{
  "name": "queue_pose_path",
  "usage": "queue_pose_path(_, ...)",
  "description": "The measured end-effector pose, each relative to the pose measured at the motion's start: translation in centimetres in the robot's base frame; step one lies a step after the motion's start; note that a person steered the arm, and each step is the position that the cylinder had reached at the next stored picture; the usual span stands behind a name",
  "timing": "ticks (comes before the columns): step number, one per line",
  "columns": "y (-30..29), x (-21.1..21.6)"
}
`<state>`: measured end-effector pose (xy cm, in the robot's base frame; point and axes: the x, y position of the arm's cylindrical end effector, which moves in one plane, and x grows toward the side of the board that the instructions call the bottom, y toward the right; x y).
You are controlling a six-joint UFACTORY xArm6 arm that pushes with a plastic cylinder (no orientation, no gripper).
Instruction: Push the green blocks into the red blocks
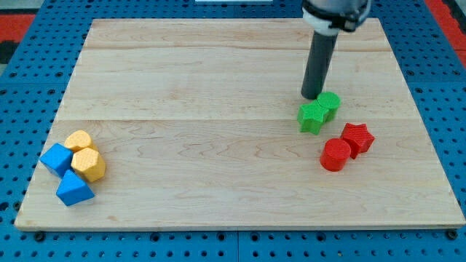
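My tip [313,97] touching green blocks [318,111]

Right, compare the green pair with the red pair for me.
The green pair, a green star and a green cylinder, sits nearer the view's top; the red pair, a red cylinder and a red star, sits below it. My tip is right behind the greens and apart from the reds. Each pair is one star and one cylinder, touching.

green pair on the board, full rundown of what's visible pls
Two green blocks with a ribbed, plastic-looking surface sit pressed together on the view's right of the wooden board: a star shape at lower left, a rounder one at upper right. My tip sits at their top edge. A gap separates them from the red blocks below right.
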<state>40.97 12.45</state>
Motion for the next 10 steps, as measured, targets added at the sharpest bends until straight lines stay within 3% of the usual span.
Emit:
queue_pose_path(1,1.0,3.0)
queue_pose_path(2,0.7,-0.8)
queue_pose_path(3,3.6,0.8)
queue_pose_path(4,4.3,7.3)
queue_pose_path(5,1.1,1.6)
queue_pose_path(6,-4.7,-0.4)
queue_pose_path(7,-2.5,5.6)
queue_pose_path(9,-1.9,2.3)
queue_pose_path(10,0.6,6.1)
